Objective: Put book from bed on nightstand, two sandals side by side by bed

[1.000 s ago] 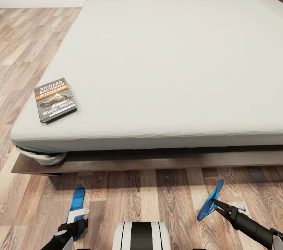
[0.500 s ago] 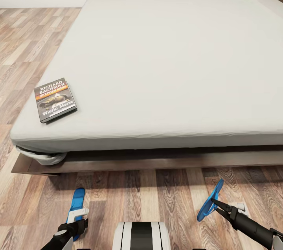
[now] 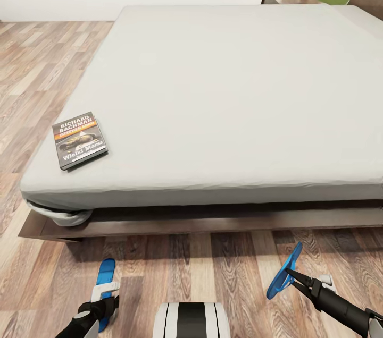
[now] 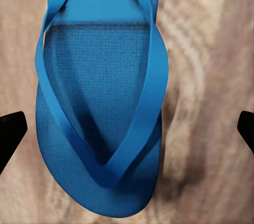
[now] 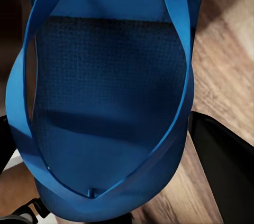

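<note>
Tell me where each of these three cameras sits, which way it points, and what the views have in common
Head view: from the robot's head, forward and down over the bed, the book and both arms.
Left wrist view: on the left arm, straight down at the left sandal on the floor, dark fingertips at the edges.
Right wrist view: on the right arm, close on the right sandal.
Shared: each sandal also shows in the head view.

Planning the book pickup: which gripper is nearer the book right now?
Left. The left gripper sits low over the floor almost straight below the book on the bed's left corner; the right gripper is far across, holding a sandal.
</note>
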{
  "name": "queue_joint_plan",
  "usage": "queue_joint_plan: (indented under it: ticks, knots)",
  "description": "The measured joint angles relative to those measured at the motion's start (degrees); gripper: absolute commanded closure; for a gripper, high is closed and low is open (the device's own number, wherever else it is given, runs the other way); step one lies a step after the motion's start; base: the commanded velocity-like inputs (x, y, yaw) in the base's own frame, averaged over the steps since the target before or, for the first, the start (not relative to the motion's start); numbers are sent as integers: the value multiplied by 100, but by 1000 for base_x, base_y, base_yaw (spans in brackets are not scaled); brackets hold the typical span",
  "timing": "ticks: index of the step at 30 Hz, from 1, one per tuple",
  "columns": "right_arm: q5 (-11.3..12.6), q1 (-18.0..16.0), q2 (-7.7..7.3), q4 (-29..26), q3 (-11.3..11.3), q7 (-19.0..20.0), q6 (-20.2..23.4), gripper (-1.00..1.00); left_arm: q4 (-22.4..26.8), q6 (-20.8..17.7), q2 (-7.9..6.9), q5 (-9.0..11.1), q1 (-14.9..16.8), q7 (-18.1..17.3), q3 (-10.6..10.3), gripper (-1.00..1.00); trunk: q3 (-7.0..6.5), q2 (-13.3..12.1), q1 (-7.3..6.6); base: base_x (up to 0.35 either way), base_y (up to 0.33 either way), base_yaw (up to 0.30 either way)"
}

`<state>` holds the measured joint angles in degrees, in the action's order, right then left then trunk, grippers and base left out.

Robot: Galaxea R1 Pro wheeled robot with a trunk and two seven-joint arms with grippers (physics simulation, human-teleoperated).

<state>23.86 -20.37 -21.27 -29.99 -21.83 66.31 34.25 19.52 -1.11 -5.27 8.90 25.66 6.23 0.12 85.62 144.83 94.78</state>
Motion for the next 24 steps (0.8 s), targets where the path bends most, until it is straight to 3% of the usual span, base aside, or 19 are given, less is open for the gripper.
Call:
queue_joint_plan:
  ticks: [6, 9, 11, 12, 14, 17, 18, 21, 22, 24]
  knots:
    - [-2, 0, 0, 0, 0, -3, 0, 100, 9, -7, -35, 0, 1, -29, 5, -100, 0, 0, 0, 0, 0, 0]
    - [-2, 0, 0, 0, 0, -2, 0, 100, 33, -8, -235, 13, 2, -181, 16, -100, 0, 0, 0, 0, 0, 0]
    - [-4, 0, 0, 0, 0, -5, -2, 100, 41, -15, -439, 92, 2, -592, 28, -100, 0, 0, 0, 0, 0, 0]
    - [-3, 0, 0, 0, 1, -4, 0, 100, 45, -35, -545, 154, 1, -865, 45, -100, 0, 0, 0, 0, 0, 0]
    - [0, 0, 0, 1, 1, -3, 0, 100, 45, -256, -1079, 470, 2, -1954, 79, -100, 0, 0, 0, 0, 0, 0]
    - [-4, 0, 0, 2, 1, -4, -1, 100, 45, -426, -1549, 693, 1, -2777, 85, -100, 0, 0, 0, 0, 0, 0]
    - [-3, 0, 0, 3, 0, -4, 0, 100, 47, -459, -1726, 801, 2, -3274, 87, -100, 0, 0, 0, 0, 0, 0]
    - [-4, 0, 0, 5, 0, -4, -1, 100, 41, -489, -1893, 933, 0, -4565, 82, -100, 0, 0, 0, 0, 0, 0]
    - [-7, 0, 0, 7, 4, -8, -6, 100, 33, -493, -1918, 960, -3, -5187, 78, -100, 0, 0, 0, 0, 0, 0]
    - [-18, 0, 5, 12, 21, -12, -15, 100, 25, -495, -1922, 978, -4, -5710, 68, -100, 0, 0, 0, 0, 0, 0]
